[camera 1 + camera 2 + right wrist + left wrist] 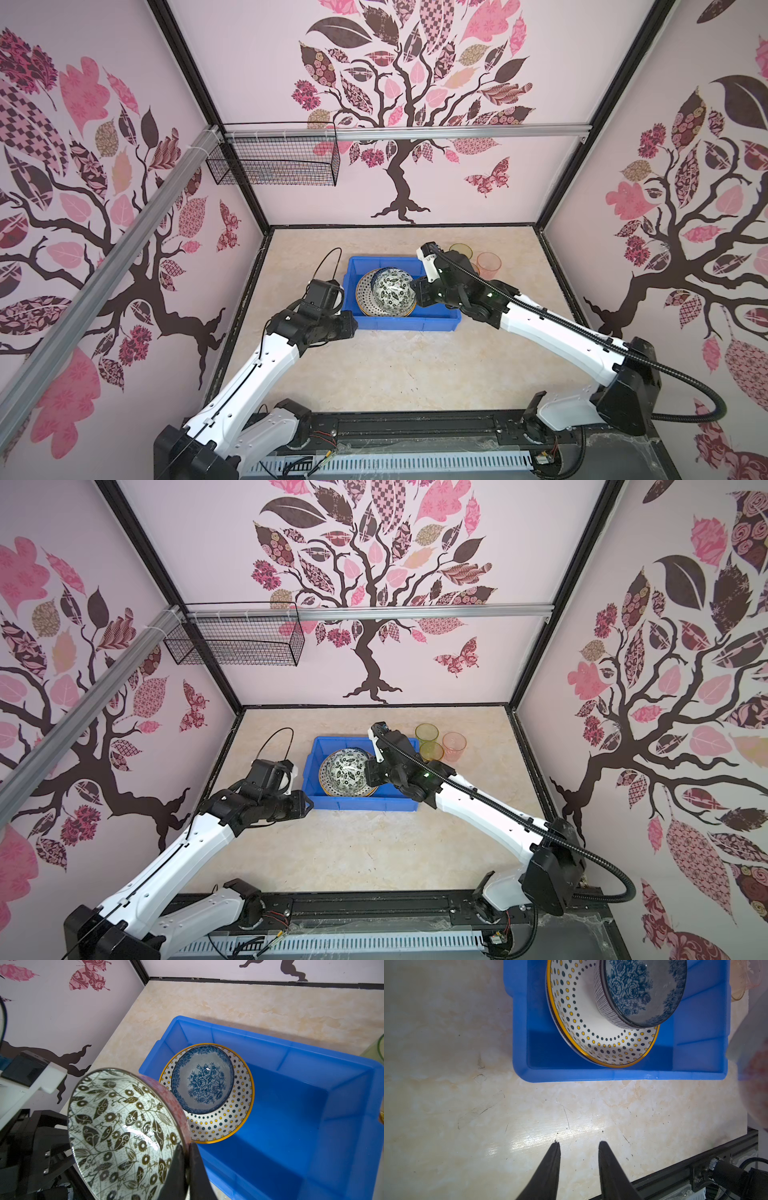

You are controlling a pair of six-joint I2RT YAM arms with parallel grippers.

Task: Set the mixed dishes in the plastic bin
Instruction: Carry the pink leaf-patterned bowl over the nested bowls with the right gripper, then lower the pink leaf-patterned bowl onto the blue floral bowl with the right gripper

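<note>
Our right claw pinches a black-and-white leafy bowl, pink outside, over the blue bin; our left claw gapes empty.

I count three cups just beside the bin: two yellow, one pink. In or over it, two bowls: leafy bowl, floral bowl. One dotted plate shows; any beneath I cannot count.

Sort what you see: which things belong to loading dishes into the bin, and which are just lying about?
Job: bin, dotted plate, floral bowl, leafy bowl, three cups.
Lying about: wire basket, rail.
</note>
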